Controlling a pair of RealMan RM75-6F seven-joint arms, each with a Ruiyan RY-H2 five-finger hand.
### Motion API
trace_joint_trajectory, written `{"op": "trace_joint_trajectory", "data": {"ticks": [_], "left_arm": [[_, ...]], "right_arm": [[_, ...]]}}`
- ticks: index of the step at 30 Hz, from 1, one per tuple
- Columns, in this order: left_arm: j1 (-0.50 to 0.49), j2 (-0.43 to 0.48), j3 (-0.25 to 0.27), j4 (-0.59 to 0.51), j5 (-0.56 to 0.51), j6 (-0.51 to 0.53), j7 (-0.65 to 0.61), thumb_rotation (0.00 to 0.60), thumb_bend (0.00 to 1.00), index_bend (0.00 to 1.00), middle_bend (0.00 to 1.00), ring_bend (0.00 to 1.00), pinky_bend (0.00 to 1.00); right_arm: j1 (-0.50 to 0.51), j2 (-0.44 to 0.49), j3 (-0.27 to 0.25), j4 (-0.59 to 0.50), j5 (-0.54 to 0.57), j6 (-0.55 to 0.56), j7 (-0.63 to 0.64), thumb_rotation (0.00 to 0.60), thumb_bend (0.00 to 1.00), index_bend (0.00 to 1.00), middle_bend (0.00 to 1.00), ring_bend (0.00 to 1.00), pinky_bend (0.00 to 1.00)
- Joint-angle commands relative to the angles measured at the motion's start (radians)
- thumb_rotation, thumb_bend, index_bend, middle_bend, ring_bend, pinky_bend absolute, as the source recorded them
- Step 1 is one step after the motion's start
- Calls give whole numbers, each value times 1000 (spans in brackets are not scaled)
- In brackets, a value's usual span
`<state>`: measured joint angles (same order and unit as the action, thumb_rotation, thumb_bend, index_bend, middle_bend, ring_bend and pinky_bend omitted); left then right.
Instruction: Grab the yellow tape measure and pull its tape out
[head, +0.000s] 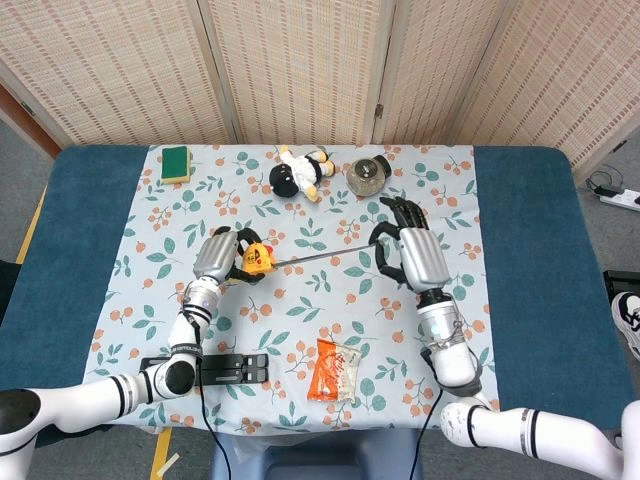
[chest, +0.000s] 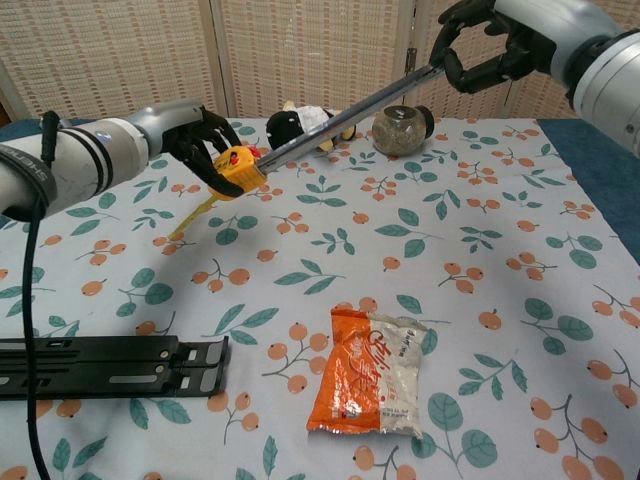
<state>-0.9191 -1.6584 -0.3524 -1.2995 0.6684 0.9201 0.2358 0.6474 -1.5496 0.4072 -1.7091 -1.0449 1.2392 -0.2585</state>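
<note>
Nearest me an orange-and-white crinkled snack packet lies on the floral-clothed bench, with a flat black metal rail to its left. Above the bench, my left robot hand grips the yellow tape measure. My right robot hand pinches its extended grey tape.

Both arms wear smooth silver-grey shells that turn glossy white nearer the body, with black bands at the joints. The left hand and right hand have black, segmented fingers (silver backs in the head view). A thin black cable trails along the left forearm at the left of the frame.
</note>
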Motion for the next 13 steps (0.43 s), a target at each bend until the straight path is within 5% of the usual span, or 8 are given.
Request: {"op": "trace_joint_trajectory", "data": {"ticks": [1, 13], "left_arm": [[22, 15, 17, 27, 35, -23, -34, 600, 596, 623, 587, 472, 131], [74, 33, 38, 137, 114, -87, -143, 600, 596, 630, 587, 472, 131]], "right_arm": [[-34, 56, 4, -36, -15, 21, 31, 600, 664, 579, 144, 38, 0], [-177, 295, 22, -147, -34, 63, 188, 600, 664, 580, 144, 37, 0]]}}
